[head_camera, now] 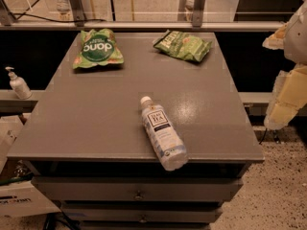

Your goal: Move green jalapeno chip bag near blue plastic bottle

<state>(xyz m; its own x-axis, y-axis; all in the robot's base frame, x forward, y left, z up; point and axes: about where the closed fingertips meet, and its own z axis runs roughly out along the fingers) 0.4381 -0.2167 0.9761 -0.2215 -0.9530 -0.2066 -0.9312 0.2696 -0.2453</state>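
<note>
The green jalapeno chip bag (183, 45) lay flat at the far right of the grey cabinet top (96, 119), well apart from the blue plastic bottle (163, 132). The bottle lay on its side at the near edge, cap toward the far side. A brighter green bag (97, 48) lay far left. The gripper (287, 99) hung beyond the cabinet's right edge; it was open.

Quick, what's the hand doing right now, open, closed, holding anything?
The hand: at the view's right edge, beside the grey table, apart from the crinkled olive-green chip bag and the clear bluish plastic bottle; it is open, holding nothing.
</note>
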